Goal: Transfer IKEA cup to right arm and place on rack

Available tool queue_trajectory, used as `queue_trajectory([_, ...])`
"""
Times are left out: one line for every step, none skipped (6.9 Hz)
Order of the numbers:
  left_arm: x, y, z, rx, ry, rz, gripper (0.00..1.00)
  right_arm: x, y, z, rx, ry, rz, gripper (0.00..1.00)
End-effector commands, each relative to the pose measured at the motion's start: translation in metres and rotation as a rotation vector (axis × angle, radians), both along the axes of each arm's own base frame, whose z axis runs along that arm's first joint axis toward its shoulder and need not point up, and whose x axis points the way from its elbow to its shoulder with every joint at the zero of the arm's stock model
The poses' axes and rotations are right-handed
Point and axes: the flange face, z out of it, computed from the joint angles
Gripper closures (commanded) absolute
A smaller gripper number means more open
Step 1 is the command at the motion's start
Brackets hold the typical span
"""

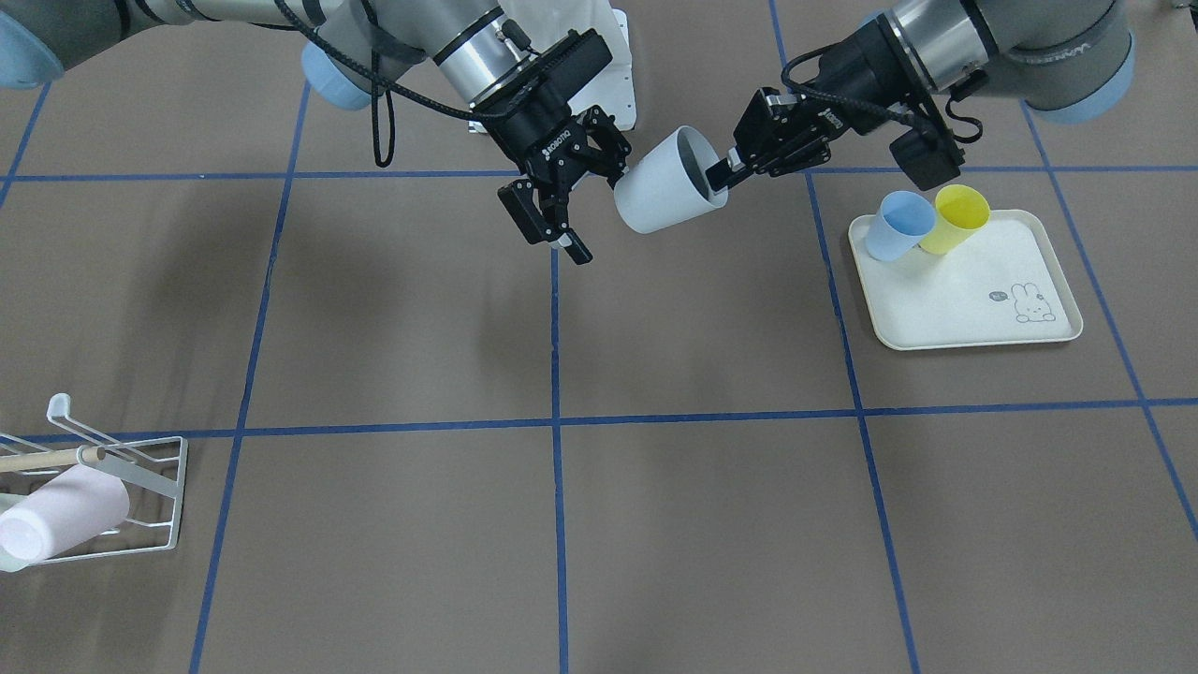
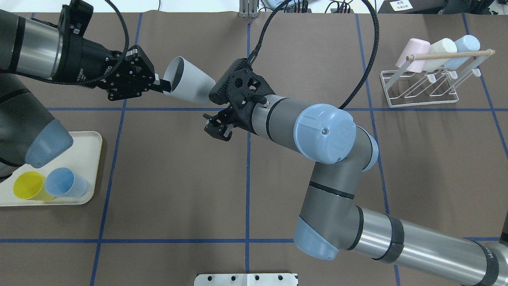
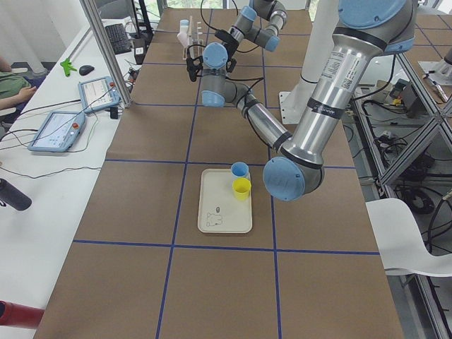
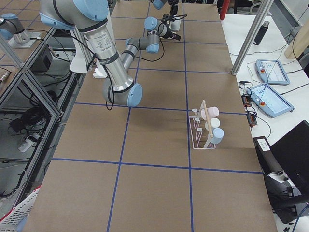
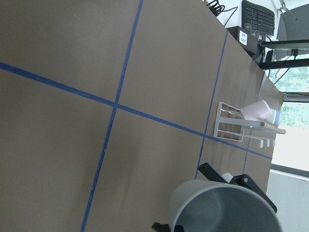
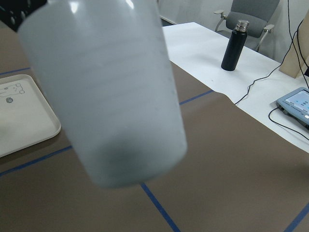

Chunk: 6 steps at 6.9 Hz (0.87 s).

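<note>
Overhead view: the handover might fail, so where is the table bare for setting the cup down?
Bare table lies between the tray and the rack, below the held cup. Crowded: the rack, holding three cups, and the tray's end with two cups.

Three cups [image 2: 442, 47] across the rack [image 2: 416, 85].
</note>
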Motion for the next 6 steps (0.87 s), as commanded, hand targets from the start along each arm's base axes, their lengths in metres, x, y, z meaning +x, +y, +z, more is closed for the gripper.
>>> queue_trajectory([0.002,0.001,-0.001,0.000,0.001,0.001,1.00,0.001,0.002,-0.011,0.060,0.014,-0.001,0.01])
queue_trajectory([0.002,0.001,-0.001,0.000,0.001,-0.001,1.00,0.004,0.003,-0.014,0.076,0.015,0.001,0.01])
queue_trajectory([0.003,0.000,0.000,-0.001,0.001,-0.001,1.00,0.006,0.003,-0.019,0.107,0.025,0.005,0.01])
queue_trajectory([0.003,0.000,0.000,0.002,0.000,-0.001,1.00,0.008,0.002,-0.022,0.128,0.032,0.024,0.01])
queue_trajectory([0.002,0.001,-0.001,0.008,0.000,-0.001,1.00,0.009,0.001,-0.022,0.133,0.036,0.032,0.01])
queue_trajectory([0.004,0.001,-0.001,0.011,0.000,0.002,1.00,0.008,0.001,-0.023,0.149,0.045,0.032,0.01])
